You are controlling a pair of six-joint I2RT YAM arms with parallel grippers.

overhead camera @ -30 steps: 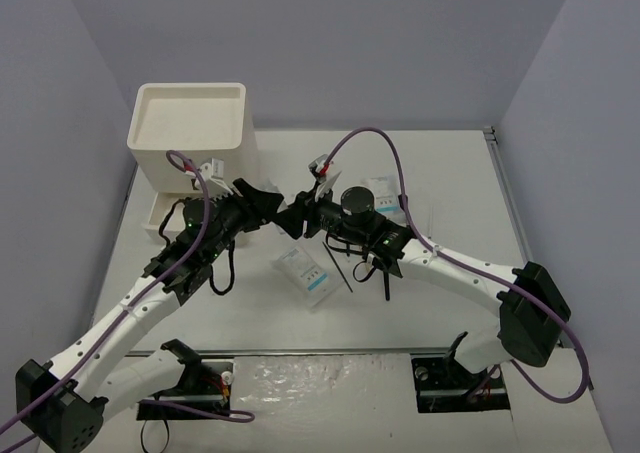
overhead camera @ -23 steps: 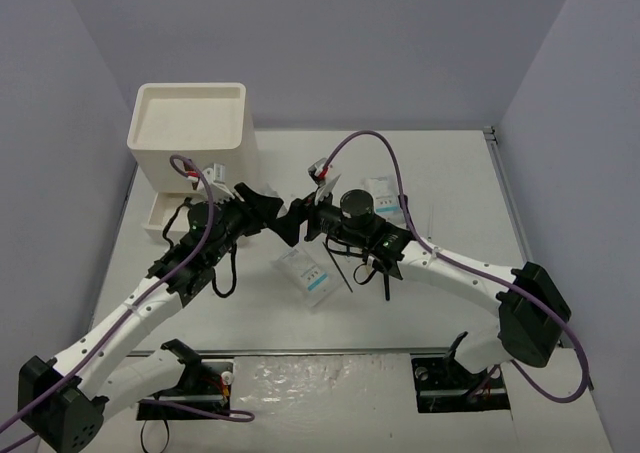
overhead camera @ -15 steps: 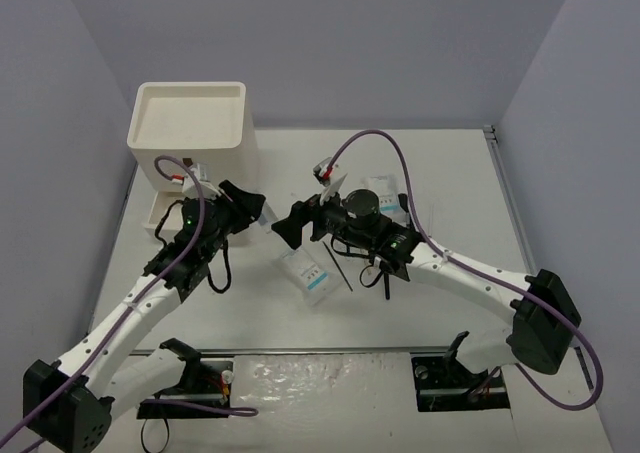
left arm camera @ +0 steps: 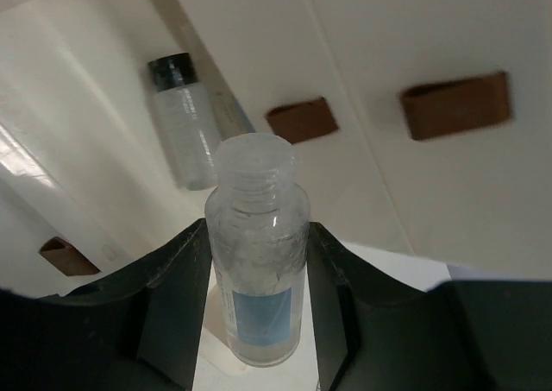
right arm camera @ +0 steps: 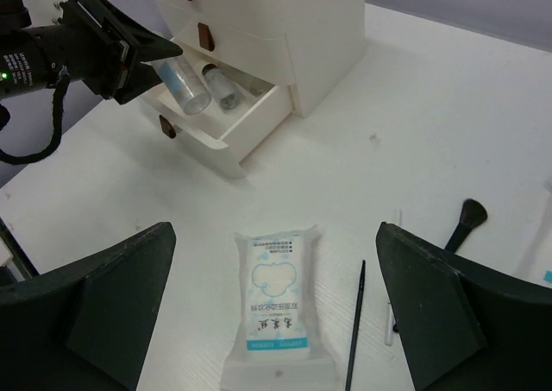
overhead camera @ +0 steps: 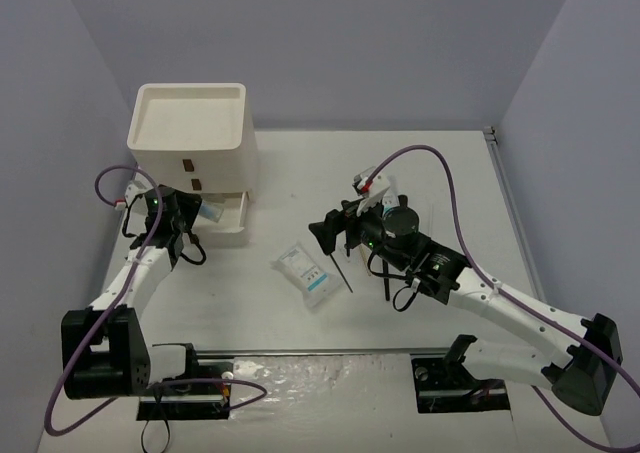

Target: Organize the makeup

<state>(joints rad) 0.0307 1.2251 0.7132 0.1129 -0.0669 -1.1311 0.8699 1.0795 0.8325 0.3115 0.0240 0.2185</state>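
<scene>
Left gripper [left arm camera: 259, 274]: jaws pinched on a small clear bottle [left arm camera: 259, 227] with a blue label and no cap visible, held at the mouth of the open bottom drawer [right arm camera: 250, 130] of the white drawer box [overhead camera: 190, 123]. One black-capped bottle [left arm camera: 183, 119] already lies inside.

Right gripper [overhead camera: 326, 235]: spread wide, empty, hovering above the white packet [right arm camera: 276, 309].

Out on the table [right arm camera: 448, 89]: that packet, a thin dark stick [right arm camera: 355, 326], a fan brush [right arm camera: 466, 221].

Judged: early going, most makeup unsorted.

Top view: above, behind arm bases [overhead camera: 95, 345], whole table [overhead camera: 420, 163] in frame. Left wrist view: tight on clear tube [left arm camera: 259, 253], facing drawer box [left arm camera: 371, 28]. Right wrist view: higher, angled down, shares drawer box and packet [right arm camera: 276, 300] with top view.
</scene>
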